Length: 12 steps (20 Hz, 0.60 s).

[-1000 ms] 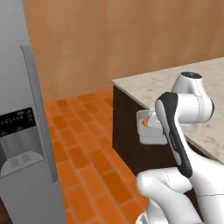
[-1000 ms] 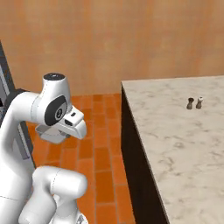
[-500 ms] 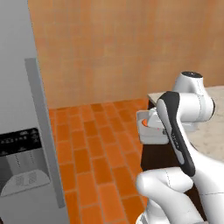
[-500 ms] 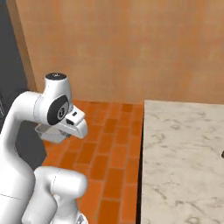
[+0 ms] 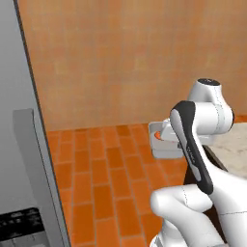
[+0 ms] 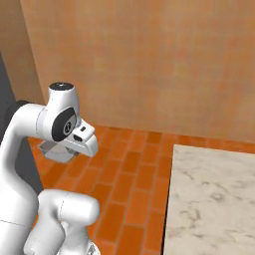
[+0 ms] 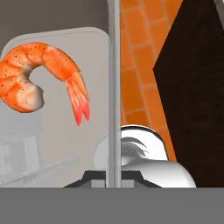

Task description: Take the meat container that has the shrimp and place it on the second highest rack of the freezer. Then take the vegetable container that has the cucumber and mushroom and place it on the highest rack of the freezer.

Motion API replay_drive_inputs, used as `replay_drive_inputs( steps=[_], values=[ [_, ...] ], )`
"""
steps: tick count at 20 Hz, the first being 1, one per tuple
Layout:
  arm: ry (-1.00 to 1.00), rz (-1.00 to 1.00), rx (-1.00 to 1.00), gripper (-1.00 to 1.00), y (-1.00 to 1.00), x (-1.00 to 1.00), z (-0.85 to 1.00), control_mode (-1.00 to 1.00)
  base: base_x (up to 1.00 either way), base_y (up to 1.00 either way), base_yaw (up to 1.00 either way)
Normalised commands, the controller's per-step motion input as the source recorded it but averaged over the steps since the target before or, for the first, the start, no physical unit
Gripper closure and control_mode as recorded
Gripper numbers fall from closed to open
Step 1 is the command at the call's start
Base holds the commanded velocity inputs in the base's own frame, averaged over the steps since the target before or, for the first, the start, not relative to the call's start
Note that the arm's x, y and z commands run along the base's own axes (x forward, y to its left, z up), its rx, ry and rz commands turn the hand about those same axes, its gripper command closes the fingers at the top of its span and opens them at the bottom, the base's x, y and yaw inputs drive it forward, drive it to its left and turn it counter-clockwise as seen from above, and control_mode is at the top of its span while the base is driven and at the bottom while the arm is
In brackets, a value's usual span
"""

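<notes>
Left base view: the raised, folded arm's tool pinches the meat container above the floor.

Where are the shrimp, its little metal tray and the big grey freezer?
shrimp (image 7: 37, 74), hand view, mid-body curve.
meat container (image 5: 166, 152), left base view, near rim.
freezer (image 5: 14, 159), left base view, door face.

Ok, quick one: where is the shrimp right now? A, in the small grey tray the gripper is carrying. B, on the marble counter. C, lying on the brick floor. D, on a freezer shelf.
A: in the hand view the shrimp lies in the meat container, whose rim the gripper is shut on, and the left base view shows that tray held up above the brick floor.
</notes>
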Motion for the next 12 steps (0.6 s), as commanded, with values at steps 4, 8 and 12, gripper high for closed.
replay_drive_inputs(
  steps=[4,8,12],
  values=[
    [0.0,0.0,0.0,1.0,0.0,0.0,0.0,1.0,1.0,-0.19,0.23],
    [0.0,0.0,0.0,1.0,0.0,0.0,0.0,1.0,0.95,-0.22,0.3],
    [0.0,0.0,0.0,1.0,0.0,0.0,0.0,1.0,0.56,-0.28,0.61]
  ],
)
